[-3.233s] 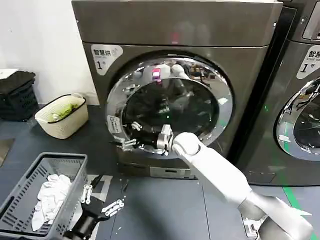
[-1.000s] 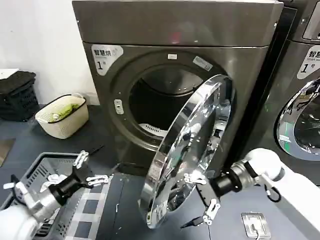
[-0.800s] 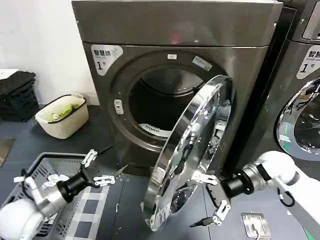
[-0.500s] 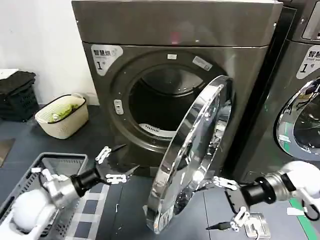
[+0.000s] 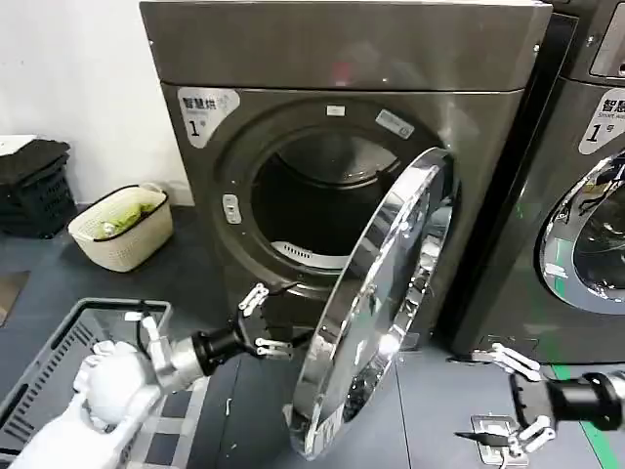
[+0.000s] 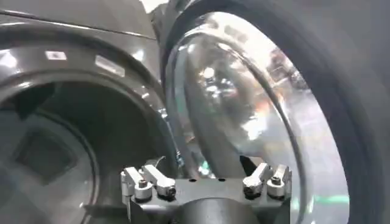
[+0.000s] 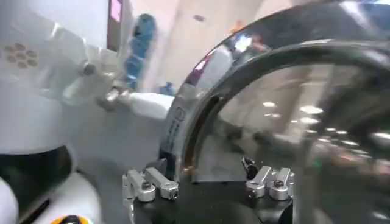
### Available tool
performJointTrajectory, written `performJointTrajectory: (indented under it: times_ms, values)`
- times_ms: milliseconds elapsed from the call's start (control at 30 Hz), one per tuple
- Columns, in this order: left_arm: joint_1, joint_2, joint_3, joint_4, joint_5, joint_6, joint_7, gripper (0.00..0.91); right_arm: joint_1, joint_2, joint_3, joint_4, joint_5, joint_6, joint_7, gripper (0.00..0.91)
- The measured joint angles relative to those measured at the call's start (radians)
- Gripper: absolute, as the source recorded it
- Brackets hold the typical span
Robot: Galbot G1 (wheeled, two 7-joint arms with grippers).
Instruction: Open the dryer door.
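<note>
the left gripper reached, fingers spread, toward the swung-out dryer door; the right gripper hung spread beside it, its arm cut off.

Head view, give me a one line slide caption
Dryer door swung open; open left gripper near its inner side, open right gripper clear of it.

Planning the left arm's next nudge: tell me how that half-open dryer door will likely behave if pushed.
The dryer door hangs from its right edge, so a push should swing it rather than slide or tip it. Its wide chrome rim and glass look stiff and fairly heavy, so it may move slowly. The polished rim is likely slippery for the open left gripper. The open right gripper hangs clear, lower right.
</note>
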Motion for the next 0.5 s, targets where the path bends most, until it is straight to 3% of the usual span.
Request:
performJointTrajectory:
  times_ms: [167, 300, 500]
  values:
    - [-0.050, -0.020, 0.062, 0.022, -0.002, -0.007, 0.001, 0.907, -0.106, 0.119, 0.152, 0.016, -0.010, 0.060, 0.101, 0.907]
    - [-0.089, -0.039, 0.105, 0.042, -0.008, -0.015, 0.001, 0.907, -0.171, 0.220, 0.262, 0.011, -0.066, 0.110, 0.216, 0.907]
    - [-0.152, -0.064, 0.173, 0.076, -0.023, -0.019, -0.001, 0.907, -0.206, 0.369, 0.416, -0.017, -0.226, 0.083, 0.508, 0.907]
